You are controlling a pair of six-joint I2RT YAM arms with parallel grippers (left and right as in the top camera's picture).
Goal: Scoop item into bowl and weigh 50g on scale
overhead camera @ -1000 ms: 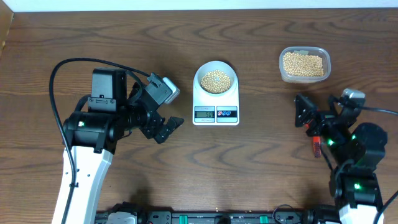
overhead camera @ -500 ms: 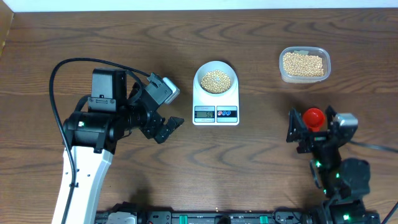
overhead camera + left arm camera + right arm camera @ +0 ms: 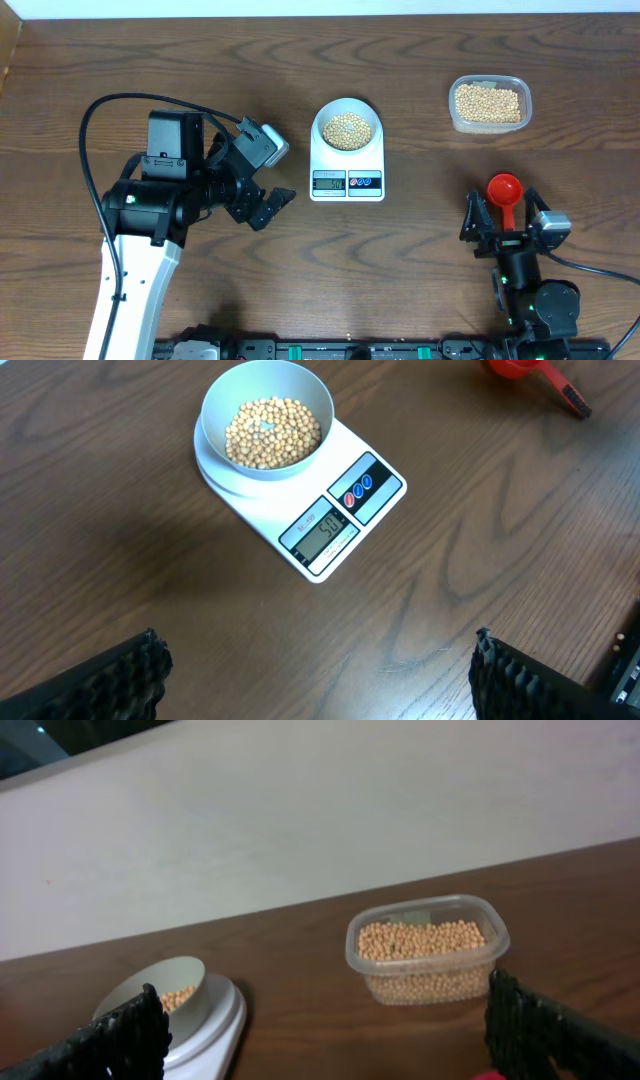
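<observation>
The pale bowl point(image 3: 322, 118) holds tan beans point(image 3: 347, 130) and stands on the white scale point(image 3: 347, 183). The left wrist view shows the bowl point(image 3: 215, 405), the beans point(image 3: 272, 432) and the scale point(image 3: 345, 510), whose display reads about 50. My left gripper point(image 3: 268, 208) point(image 3: 320, 680) is open and empty, left of the scale. My right gripper point(image 3: 503, 224) is open near the front edge point(image 3: 325, 1030). A red scoop point(image 3: 505, 188) lies on the table, its handle pointing between the right fingers.
A clear plastic container point(image 3: 489, 103) of beans stands at the back right, also in the right wrist view point(image 3: 427, 950). The red scoop shows at the top right of the left wrist view point(image 3: 520, 368). A black cable loops over the left arm.
My right gripper has stayed open without holding the red scoop, which still lies on the table, and the right arm has drawn back toward the front edge. The left arm has not moved.
</observation>
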